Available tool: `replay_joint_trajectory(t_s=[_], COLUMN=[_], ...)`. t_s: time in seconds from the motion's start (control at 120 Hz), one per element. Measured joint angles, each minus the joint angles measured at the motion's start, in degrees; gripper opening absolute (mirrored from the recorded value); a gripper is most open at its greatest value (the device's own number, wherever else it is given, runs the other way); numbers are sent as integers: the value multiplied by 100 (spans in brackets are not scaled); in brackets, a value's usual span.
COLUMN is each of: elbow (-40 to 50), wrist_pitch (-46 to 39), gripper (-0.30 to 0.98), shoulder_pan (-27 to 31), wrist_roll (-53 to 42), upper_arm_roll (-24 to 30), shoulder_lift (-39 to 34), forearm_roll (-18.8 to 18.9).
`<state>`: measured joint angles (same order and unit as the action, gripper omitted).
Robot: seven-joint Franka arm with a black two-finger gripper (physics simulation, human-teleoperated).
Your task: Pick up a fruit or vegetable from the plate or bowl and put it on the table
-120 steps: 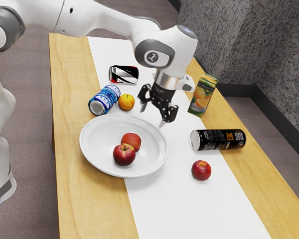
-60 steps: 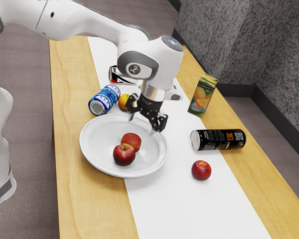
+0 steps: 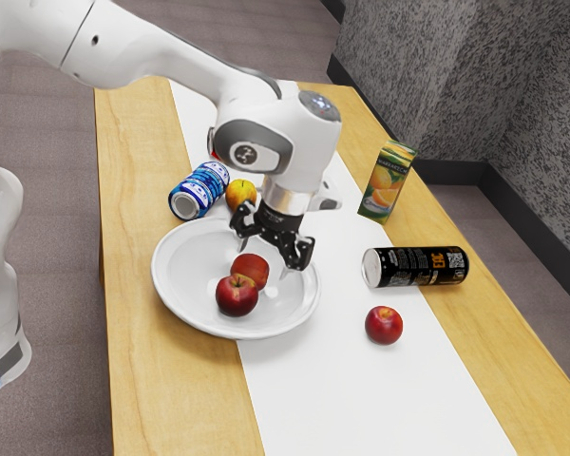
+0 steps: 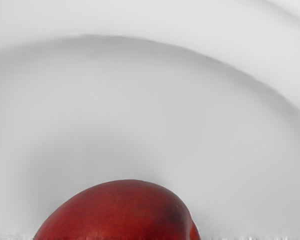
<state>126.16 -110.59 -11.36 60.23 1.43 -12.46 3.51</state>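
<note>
The gripper (image 3: 262,261) had come down and toward the exterior view's left, from beyond the plate (image 3: 190,275) to above it, near the farther red apple (image 3: 250,270). The arm (image 3: 157,52) had lowered too, now hiding most of the can (image 3: 212,144) behind it; the yellow fruit (image 3: 240,195), partly covered a moment earlier, was less so.
</note>
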Motion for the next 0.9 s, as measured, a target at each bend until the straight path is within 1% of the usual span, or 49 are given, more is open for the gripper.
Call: replay_joint_trajectory(t_s=[0.408, 0.583, 0.65, 0.783, 0.9], elbow=[423, 461, 463, 428, 201], wrist_pitch=[-255, -312, -321, -315, -241], gripper=[68, 49, 46, 35, 31], shoulder_pan=[47, 79, 86, 90, 94], wrist_roll=[455, 574, 615, 698, 764], upper_arm_roll=[15, 14, 15, 16, 108], shoulder_lift=[9, 9, 9, -1, -37], forearm_roll=[-100, -107, -105, -99, -68])
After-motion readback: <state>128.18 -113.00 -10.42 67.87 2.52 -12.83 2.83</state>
